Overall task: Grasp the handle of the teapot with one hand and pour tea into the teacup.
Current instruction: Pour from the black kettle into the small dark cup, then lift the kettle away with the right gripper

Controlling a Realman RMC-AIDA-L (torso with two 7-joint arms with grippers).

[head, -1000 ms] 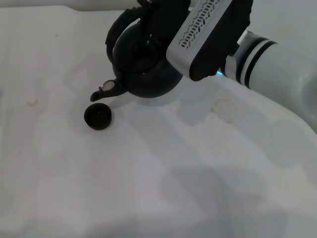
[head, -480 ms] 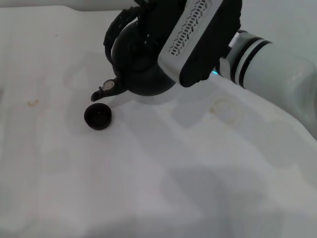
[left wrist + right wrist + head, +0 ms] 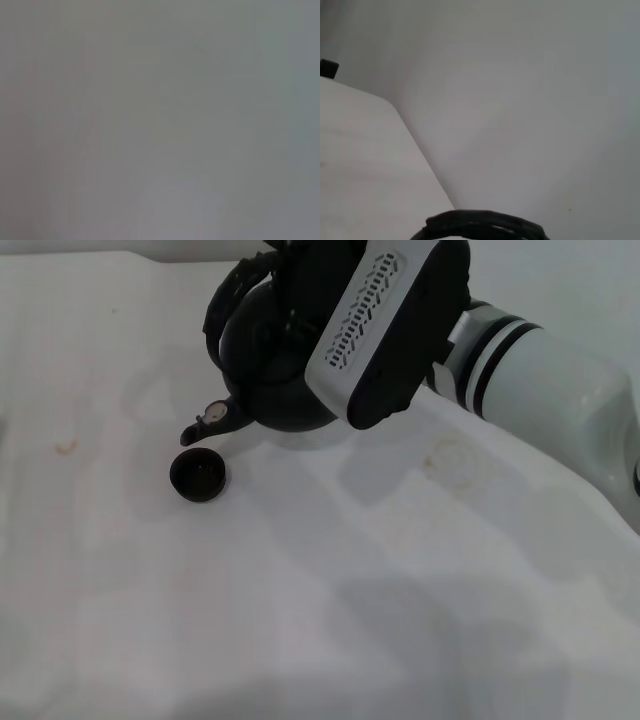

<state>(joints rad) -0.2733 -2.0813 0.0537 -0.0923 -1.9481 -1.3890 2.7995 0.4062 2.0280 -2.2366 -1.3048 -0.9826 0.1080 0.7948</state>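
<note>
White cloth covers the bench [image 3: 330, 620], with a few faint stains on it. Over its far edge, near the middle, the right arm [image 3: 540, 380] reaches in from the right side, and its big grey-and-black wrist housing hides most of what the right pincer [image 3: 300, 260] is doing. I cannot tell how far the jaws stand apart, though the pincer sits right at the top of the teapot [image 3: 265, 370], where the handle [image 3: 225, 300] arches over it, and the pot looks to be carried by it. The right wrist view shows only a short ribbed stretch of that handle [image 3: 480, 225] against a pale wall. The left pincer is not in view; its camera gives a blank grey field.

The teapot is tilted with its spout [image 3: 205, 425] pointing down toward the near-left, the small silvery cap [image 3: 215, 412] low down beside the spout. The teacup [image 3: 198, 476] stands on the bench just below and a little nearer than the spout tip, close but apart from it. No tea can be seen running, and the cup's inside is too dark to judge.

As I read it, the pour is being set up. To do it well, bring the spout tip squarely over the cup's mouth, then tip slowly: the cup is tiny beside the pot, so a quick tilt would likely overshoot or flood it. Keeping the spout low should limit splashing.
</note>
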